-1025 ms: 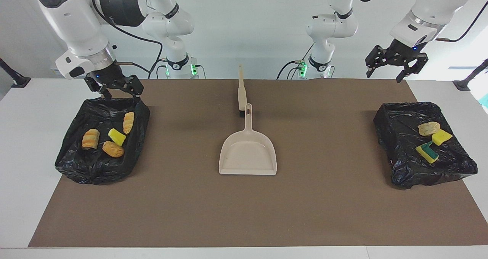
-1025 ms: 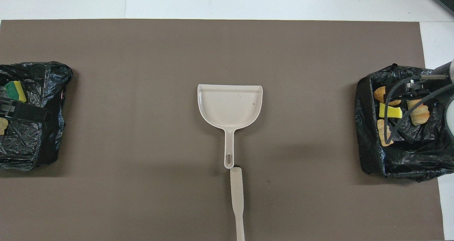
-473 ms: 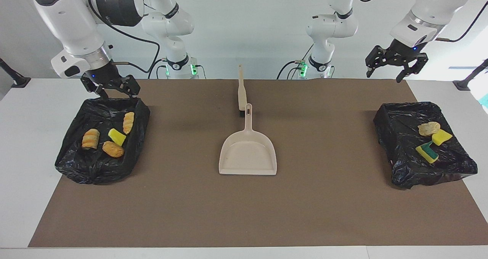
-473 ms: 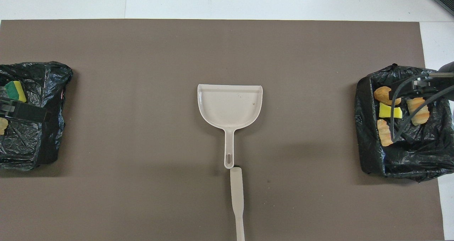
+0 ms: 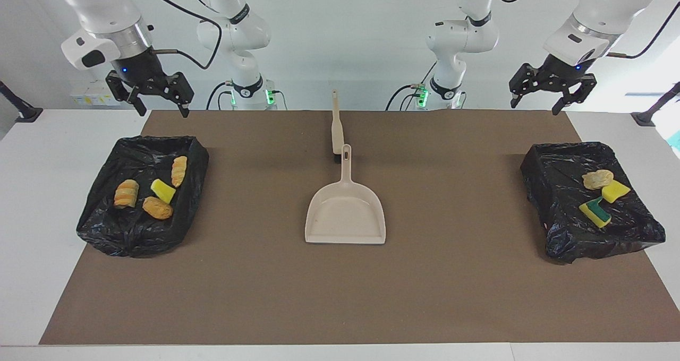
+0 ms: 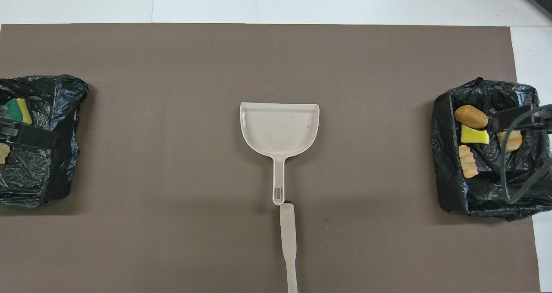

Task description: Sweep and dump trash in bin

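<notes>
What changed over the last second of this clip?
The right gripper rose, open and empty, from the rim of the bin at its end of the table. The left gripper stayed open, waiting above its bin. Trash, dustpan and brush did not move.

Bare mat (image 5: 457, 276) around the central dustpan (image 5: 345, 215) and brush (image 5: 336, 130); bins (image 5: 138, 233) block both ends

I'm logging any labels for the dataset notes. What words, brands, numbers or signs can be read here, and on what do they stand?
None can be read.
The dustpan, brush, both black bin bags and brown mat carry no print.
The right gripper and left gripper show only a small blue light each, no lettering.
</notes>
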You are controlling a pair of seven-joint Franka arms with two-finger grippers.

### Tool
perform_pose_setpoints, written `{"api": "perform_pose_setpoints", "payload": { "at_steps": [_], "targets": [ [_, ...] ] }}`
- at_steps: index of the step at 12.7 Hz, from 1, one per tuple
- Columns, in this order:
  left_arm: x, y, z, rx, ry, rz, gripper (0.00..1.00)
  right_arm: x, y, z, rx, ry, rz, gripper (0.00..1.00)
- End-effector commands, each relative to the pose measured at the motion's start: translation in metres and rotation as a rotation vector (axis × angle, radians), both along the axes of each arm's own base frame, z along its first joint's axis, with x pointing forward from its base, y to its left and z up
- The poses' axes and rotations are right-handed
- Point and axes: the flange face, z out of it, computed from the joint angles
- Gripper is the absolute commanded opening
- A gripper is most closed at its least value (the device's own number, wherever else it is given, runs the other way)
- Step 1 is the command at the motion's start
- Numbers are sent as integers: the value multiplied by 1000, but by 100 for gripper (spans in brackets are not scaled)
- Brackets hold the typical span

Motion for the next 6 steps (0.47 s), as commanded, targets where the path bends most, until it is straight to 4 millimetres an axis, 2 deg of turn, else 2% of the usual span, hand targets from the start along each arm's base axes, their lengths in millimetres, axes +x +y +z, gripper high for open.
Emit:
{"api": "perform_pose_setpoints", "payload": {
  "at_steps": [1, 6],
  "targets": [
    [-7, 1, 1, -5, -12, 12, 100, -11, -6, -5, 10, 3, 4, 100],
    [-7, 1, 1, -5, -12, 12, 100, -12, -4, -5, 11, 15, 13, 100]
  ]
}}
